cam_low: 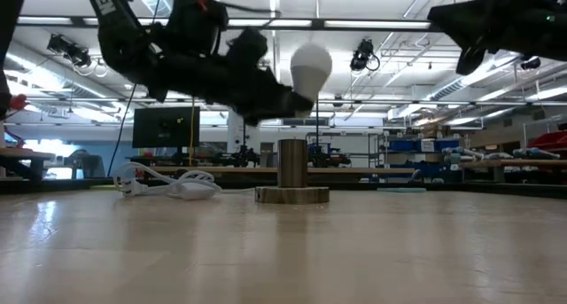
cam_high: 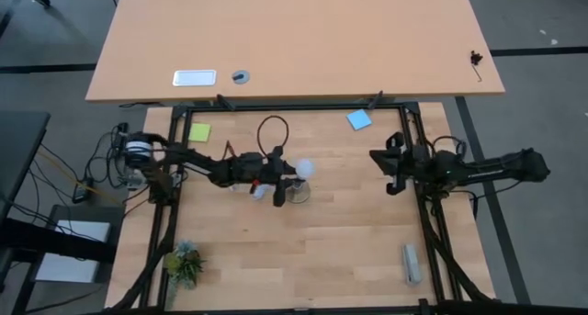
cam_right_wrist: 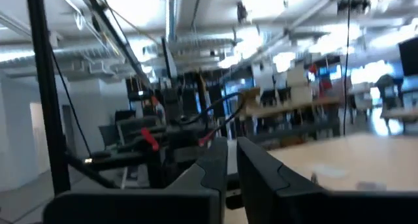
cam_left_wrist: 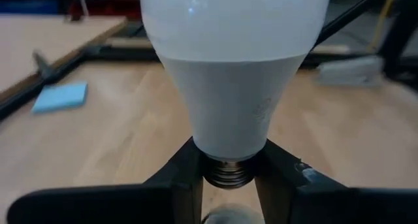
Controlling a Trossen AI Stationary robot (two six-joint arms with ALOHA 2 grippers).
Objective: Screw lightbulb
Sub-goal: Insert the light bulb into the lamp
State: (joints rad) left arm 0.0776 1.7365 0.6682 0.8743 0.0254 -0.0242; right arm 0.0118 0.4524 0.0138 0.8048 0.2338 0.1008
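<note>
The white lightbulb (cam_left_wrist: 235, 67) is in my left gripper (cam_left_wrist: 228, 185), above the table's middle; it also shows in the high view (cam_high: 304, 167) and the low view (cam_low: 310, 66). Its silvery screw neck (cam_left_wrist: 228, 175) points down. The round grey socket (cam_low: 291, 167) stands upright on its flat base (cam_high: 296, 194) just below the bulb, apart from it. The socket's white cable (cam_low: 168, 184) lies looped on the table (cam_high: 272, 131). My right gripper (cam_high: 390, 163) is shut and empty, raised at the table's right side. My left gripper pinches the bulb's screw neck (cam_left_wrist: 230, 172) between its two fingers, just under the white body. The fingers (cam_low: 288, 100) come from the table's left, slanting down. The bulb stands roughly upright above the fingers, globe up, lifted clear of the socket.
A blue note (cam_high: 359, 120) and a green note (cam_high: 199, 132) lie near the far edge. A small plant (cam_high: 184, 263) sits at the near left and a grey oblong object (cam_high: 412, 263) at the near right. A second table (cam_high: 294, 39) stands beyond.
</note>
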